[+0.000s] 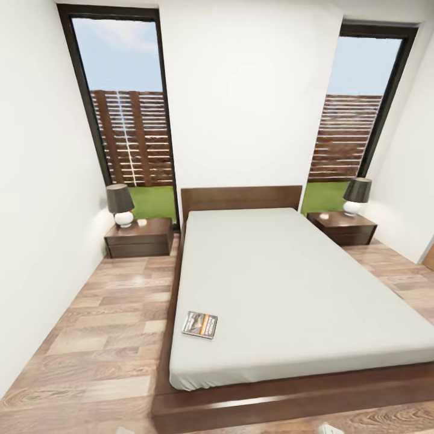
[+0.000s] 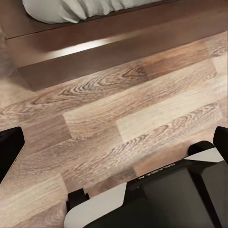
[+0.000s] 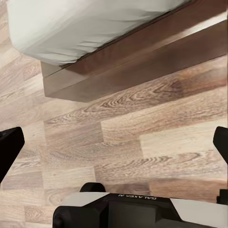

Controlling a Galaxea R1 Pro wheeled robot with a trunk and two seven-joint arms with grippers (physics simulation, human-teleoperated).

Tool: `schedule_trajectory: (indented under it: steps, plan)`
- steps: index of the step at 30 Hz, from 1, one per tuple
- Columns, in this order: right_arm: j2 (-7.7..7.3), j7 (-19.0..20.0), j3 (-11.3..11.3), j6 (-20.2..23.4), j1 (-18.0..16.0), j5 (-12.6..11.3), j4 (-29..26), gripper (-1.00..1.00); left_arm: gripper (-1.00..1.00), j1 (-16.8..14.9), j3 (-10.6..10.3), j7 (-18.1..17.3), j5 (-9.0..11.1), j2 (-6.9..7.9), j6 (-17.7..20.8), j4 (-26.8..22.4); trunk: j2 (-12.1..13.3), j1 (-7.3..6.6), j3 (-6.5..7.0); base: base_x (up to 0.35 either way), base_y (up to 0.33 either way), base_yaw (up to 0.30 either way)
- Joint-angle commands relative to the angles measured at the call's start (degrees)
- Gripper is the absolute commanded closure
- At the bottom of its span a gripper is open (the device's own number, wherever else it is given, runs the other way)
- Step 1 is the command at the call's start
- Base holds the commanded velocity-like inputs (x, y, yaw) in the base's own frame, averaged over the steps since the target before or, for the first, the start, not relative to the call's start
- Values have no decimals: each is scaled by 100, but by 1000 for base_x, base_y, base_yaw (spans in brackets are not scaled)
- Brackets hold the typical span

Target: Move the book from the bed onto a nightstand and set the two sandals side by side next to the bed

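The bed [image 1: 283,402] stands in front of me, a dark-brown frame with a light-grey mattress. The book [image 1: 200,324] lies flat on the mattress near its front left corner. A nightstand [image 1: 140,238] stands left of the headboard and another nightstand [image 1: 343,228] right of it. The two sandals are out of view. My left gripper [image 2: 114,142] is open and hangs over bare wood floor by the bed frame [image 2: 95,52]. My right gripper [image 3: 114,145] is open too, above the floor beside a corner of the bed frame [image 3: 142,66]. Neither holds anything.
Each nightstand carries a lamp, the left lamp [image 1: 120,205] and the right lamp [image 1: 357,196], but much of the top surface is free. Tall windows [image 1: 123,108] flank the headboard. A strip of wood floor [image 1: 102,337] runs between the bed and the left wall. My own base [image 2: 156,199] shows below the grippers.
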Motion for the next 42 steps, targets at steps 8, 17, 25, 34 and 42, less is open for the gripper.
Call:
schedule_trajectory:
  steps: [8,17,25,34,42]
  plan:
    - [-4,17,36,-22,-6,-37,10,-100,-100,-5,46,-7,-56,1,-22,1,-12,7,-13,146,0,142]
    - [-4,17,36,-22,-6,-37,10,-100,-100,-5,46,-4,-62,1,-22,1,-12,7,-13,13,-4,29]
    - [-4,17,36,-22,-6,-37,10,-100,-100,-5,46,-3,-56,1,-23,1,-12,7,-13,204,-100,0]
    - [-4,17,36,-22,-6,-37,8,-100,-100,-5,46,-3,-56,1,-28,2,-12,7,-13,110,-17,0]
    - [-4,17,36,-22,-6,-37,8,-100,-100,-4,46,-3,-56,1,-31,3,-12,7,-13,297,12,0]
